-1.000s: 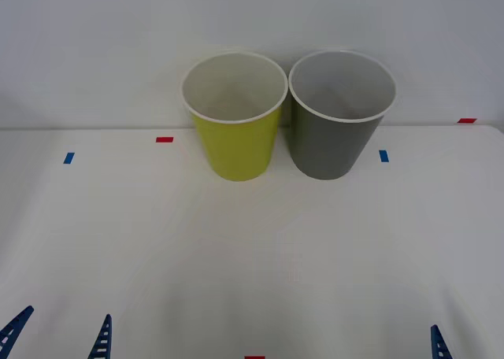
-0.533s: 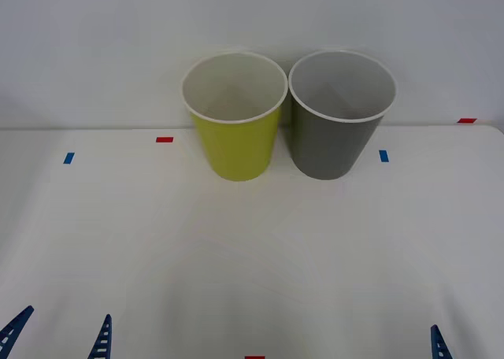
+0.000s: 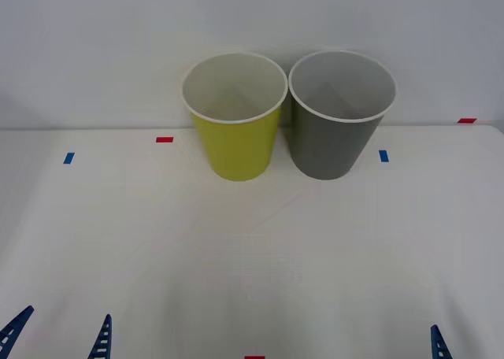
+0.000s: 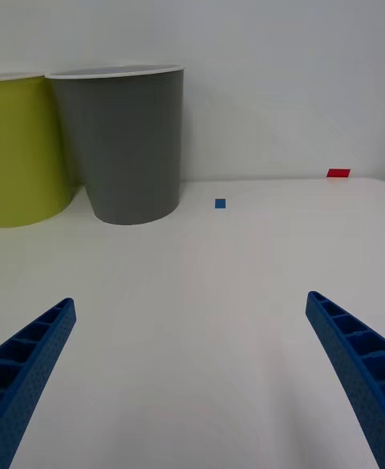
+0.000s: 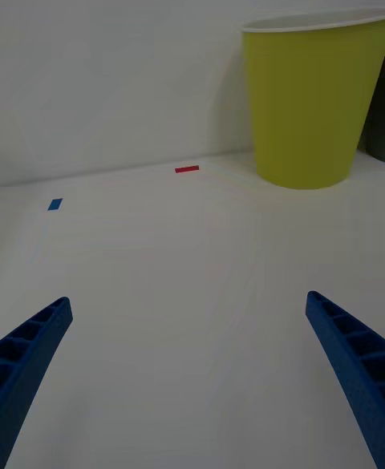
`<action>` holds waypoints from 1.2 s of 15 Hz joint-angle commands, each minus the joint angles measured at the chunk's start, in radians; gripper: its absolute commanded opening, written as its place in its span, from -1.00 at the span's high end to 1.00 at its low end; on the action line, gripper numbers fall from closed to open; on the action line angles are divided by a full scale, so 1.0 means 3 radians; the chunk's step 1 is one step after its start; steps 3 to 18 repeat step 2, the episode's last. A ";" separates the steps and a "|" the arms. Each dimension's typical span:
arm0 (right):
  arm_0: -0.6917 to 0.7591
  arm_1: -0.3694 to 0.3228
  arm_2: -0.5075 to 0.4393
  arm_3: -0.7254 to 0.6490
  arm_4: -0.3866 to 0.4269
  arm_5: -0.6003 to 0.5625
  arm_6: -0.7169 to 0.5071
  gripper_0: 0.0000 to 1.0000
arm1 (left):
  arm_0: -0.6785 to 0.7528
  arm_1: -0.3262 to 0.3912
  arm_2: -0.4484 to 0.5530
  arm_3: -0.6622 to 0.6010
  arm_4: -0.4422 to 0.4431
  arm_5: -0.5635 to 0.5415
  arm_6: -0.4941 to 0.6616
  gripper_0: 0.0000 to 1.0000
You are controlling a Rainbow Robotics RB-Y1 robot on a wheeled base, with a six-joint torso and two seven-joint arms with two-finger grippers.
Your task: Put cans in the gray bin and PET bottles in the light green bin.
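Note:
The light green bin point(image 3: 236, 146) and the gray bin point(image 3: 327, 146) stand side by side, upright, at the back of the white table against the wall, green on the left. What shows of their pale insides is bare. Cans and PET bottles are out of view. My left gripper point(image 5: 192, 373) rests open at the near left edge, with the light green bin point(image 5: 309, 108) ahead of it. At the near right my right gripper point(image 4: 192, 373) is open too, facing the gray bin point(image 4: 132, 148). Nothing sits between either pair of fingers.
Small tape marks dot the white table point(image 3: 252, 249): a red mark point(image 3: 164, 139) and a blue mark point(image 3: 68, 158) on the left, a blue mark point(image 3: 383, 156) and a red mark point(image 3: 467, 120) on the right. A wall rises right behind the bins.

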 commanded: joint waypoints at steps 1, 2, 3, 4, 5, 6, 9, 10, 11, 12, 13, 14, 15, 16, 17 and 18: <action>0.0000 0.0000 0.0000 0.0000 0.0000 0.0000 0.0000 -1.00 | 0.0000 0.0000 0.0000 0.0000 0.0000 0.0001 0.0000 -1.00; 0.0000 0.0000 0.0000 0.0000 0.0000 0.0000 0.0000 -1.00 | 0.0000 0.0000 0.0000 0.0000 0.0000 0.0001 0.0000 -1.00; 0.0000 0.0000 0.0000 0.0000 0.0000 0.0000 0.0000 -1.00 | 0.0000 0.0000 0.0000 0.0000 0.0000 0.0001 0.0000 -1.00; 0.0000 0.0000 0.0000 0.0000 0.0000 0.0000 0.0000 -1.00 | 0.0000 0.0000 0.0000 0.0000 0.0000 0.0001 0.0000 -1.00; 0.0000 0.0000 0.0000 0.0000 0.0000 0.0000 0.0000 -1.00 | 0.0000 0.0000 0.0000 0.0000 0.0000 0.0001 0.0000 -1.00; 0.0000 0.0000 0.0000 0.0000 0.0000 0.0000 0.0000 -1.00 | 0.0000 0.0000 0.0000 0.0000 0.0000 0.0001 0.0000 -1.00; 0.0000 0.0000 0.0000 0.0000 0.0000 0.0000 0.0000 -1.00 | 0.0000 0.0000 0.0000 0.0000 0.0000 0.0001 0.0000 -1.00; 0.0000 0.0000 0.0000 0.0000 0.0000 0.0000 0.0000 -1.00 | 0.0000 0.0000 0.0000 0.0000 0.0000 0.0001 0.0000 -1.00; 0.0000 0.0000 0.0000 0.0000 0.0000 0.0000 0.0000 -1.00 | 0.0000 0.0000 0.0000 0.0000 0.0000 0.0001 0.0000 -1.00; 0.0000 0.0000 0.0000 0.0000 0.0000 0.0000 0.0000 -1.00 | 0.0000 0.0000 0.0000 0.0000 0.0000 0.0001 0.0000 -1.00; 0.0000 0.0000 0.0000 0.0000 0.0000 0.0000 0.0000 -1.00 | 0.0000 0.0000 0.0000 0.0000 0.0000 0.0001 0.0000 -1.00; 0.0000 0.0000 0.0000 0.0000 0.0000 0.0000 0.0000 -1.00 | 0.0000 0.0000 0.0000 0.0000 0.0000 0.0001 0.0000 -1.00; 0.0000 0.0000 0.0000 0.0000 0.0000 0.0000 0.0000 -1.00 | 0.0000 0.0000 0.0000 0.0000 0.0000 0.0001 0.0000 -1.00; 0.0000 0.0000 0.0000 0.0000 0.0000 0.0000 0.0000 -1.00 | 0.0000 0.0000 0.0000 0.0000 0.0000 0.0001 0.0000 -1.00; 0.0000 0.0000 0.0000 0.0000 0.0000 0.0000 0.0000 -1.00 | 0.0000 0.0000 0.0000 0.0000 0.0000 0.0001 0.0000 -1.00; 0.0000 0.0000 0.0000 0.0000 0.0000 0.0000 0.0000 -1.00 | 0.0000 0.0000 0.0000 0.0000 0.0000 0.0001 0.0000 -1.00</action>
